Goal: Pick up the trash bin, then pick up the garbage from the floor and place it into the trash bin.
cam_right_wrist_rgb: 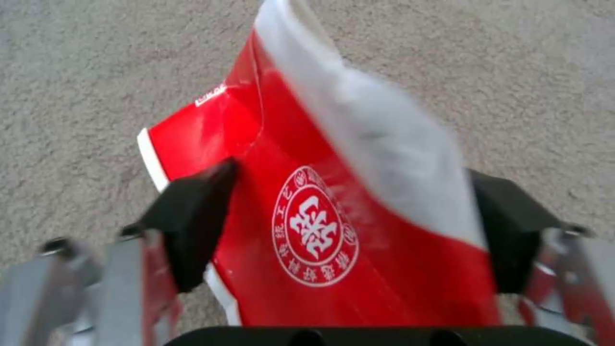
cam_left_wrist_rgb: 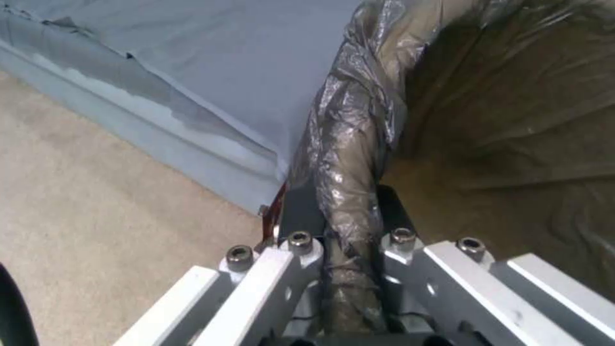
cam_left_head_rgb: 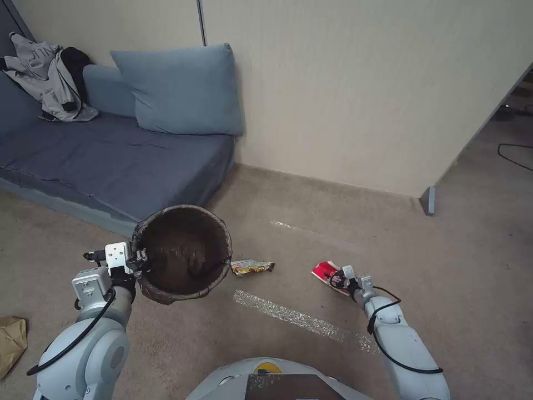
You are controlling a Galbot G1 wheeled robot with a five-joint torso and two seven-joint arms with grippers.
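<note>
Now | left gripper [cam_left_head_rgb: 139,259] clamps trash bin [cam_left_head_rgb: 183,253] rim, mouth up to receive | right gripper [cam_left_head_rgb: 338,279] closes on red packet [cam_left_head_rgb: 326,272] on carpet [cam_left_head_rgb: 311,216]

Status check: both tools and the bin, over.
Left tool clamped on trash bin rim, bin lifted. Right tool closing on red packet. Yellow wrapper on floor.

Beige carpet floor [cam_left_head_rgb: 311,211]: yellow wrapper [cam_left_head_rgb: 252,268], brown paper bag [cam_left_head_rgb: 11,341] at left edge, clear tape strip [cam_left_head_rgb: 294,316].
</note>
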